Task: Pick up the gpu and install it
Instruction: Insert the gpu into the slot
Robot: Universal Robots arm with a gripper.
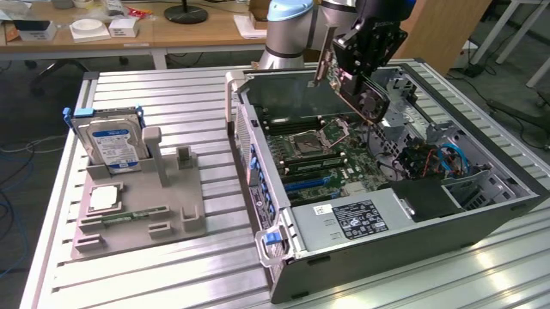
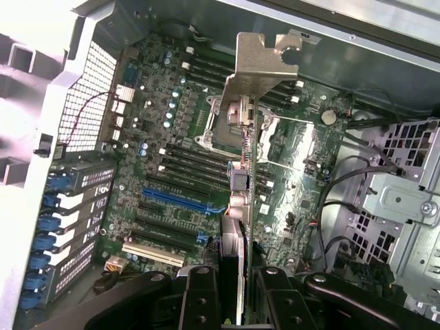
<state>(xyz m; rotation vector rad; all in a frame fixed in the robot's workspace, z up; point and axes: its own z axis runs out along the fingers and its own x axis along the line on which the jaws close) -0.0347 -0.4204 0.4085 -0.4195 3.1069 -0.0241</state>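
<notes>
One gpu [image 1: 368,100] in pincer [image 2: 239,292], long axis tilted, over case [image 1: 387,257]

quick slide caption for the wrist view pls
Gripper holding the gpu edge-on over the motherboard inside the open computer case

Table [image 1: 146,87] held one computer case [image 1: 387,239], one motherboard [image 2: 172,137], one gpu [image 1: 364,98], one hard drive [image 1: 113,144], one memory stick [image 1: 134,215], one gray holder [image 1: 176,196], one robot arm [image 1: 290,29].
</notes>
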